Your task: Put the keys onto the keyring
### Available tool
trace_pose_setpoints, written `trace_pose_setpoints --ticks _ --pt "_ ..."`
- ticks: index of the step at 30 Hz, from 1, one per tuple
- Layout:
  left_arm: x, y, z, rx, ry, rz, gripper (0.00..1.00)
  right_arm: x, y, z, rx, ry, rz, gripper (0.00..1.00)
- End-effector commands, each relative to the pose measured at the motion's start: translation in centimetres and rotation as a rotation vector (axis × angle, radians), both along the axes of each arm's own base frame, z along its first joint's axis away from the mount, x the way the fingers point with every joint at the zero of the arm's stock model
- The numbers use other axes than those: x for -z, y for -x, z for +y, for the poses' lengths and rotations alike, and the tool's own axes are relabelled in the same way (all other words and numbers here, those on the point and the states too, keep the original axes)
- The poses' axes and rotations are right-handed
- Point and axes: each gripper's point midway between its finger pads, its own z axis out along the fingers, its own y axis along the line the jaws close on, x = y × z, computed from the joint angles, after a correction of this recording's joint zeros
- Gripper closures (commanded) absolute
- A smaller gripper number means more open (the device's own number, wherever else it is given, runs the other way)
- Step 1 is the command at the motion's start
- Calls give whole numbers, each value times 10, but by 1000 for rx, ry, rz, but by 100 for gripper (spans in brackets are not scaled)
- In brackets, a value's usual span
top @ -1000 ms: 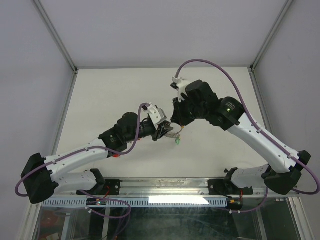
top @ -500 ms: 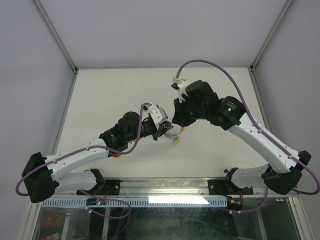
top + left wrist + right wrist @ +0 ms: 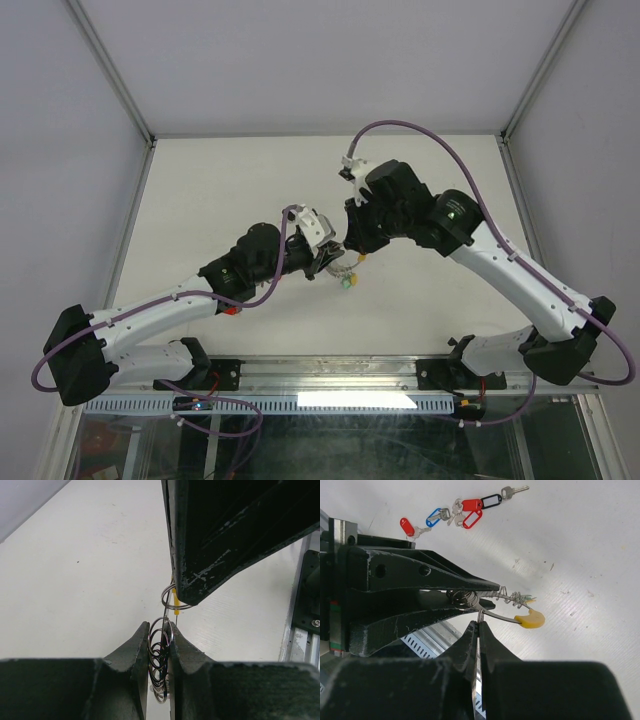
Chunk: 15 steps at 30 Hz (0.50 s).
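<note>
My left gripper (image 3: 159, 627) is shut on a bunch of small silver rings (image 3: 161, 655) threaded on a wire loop with a yellow tip (image 3: 530, 619). My right gripper (image 3: 479, 623) is shut on the keyring (image 3: 480, 614), a thin silver ring that hangs on the same wire right beside the left fingers (image 3: 420, 587). The two grippers meet above mid-table in the top view, left (image 3: 328, 262) and right (image 3: 348, 243). Several keys with red (image 3: 470, 504), blue (image 3: 435, 516) and black (image 3: 491, 501) tags lie on the table beyond, untouched.
A small green and yellow piece (image 3: 347, 282) dangles below the grippers. A lone red-tagged key (image 3: 407, 526) lies apart from the cluster. A metal rail (image 3: 330, 375) runs along the near table edge. Frame posts (image 3: 110, 70) stand at the far corners.
The right gripper, still joined to the left one at the rings, has shifted slightly left. The dangling green and yellow piece moved left with it. The left gripper has closed further; the right is still shut.
</note>
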Motion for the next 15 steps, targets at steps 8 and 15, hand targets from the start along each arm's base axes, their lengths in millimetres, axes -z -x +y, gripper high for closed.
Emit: trace_pose_setpoints --ticks 8,15 --pt "-36 -4 1 -18 77 -81 85 -1 8 1 -26 -20 85 100" --pt "-32 3 0 12 81 -61 66 2 3 -3 -2 -56 120 100"
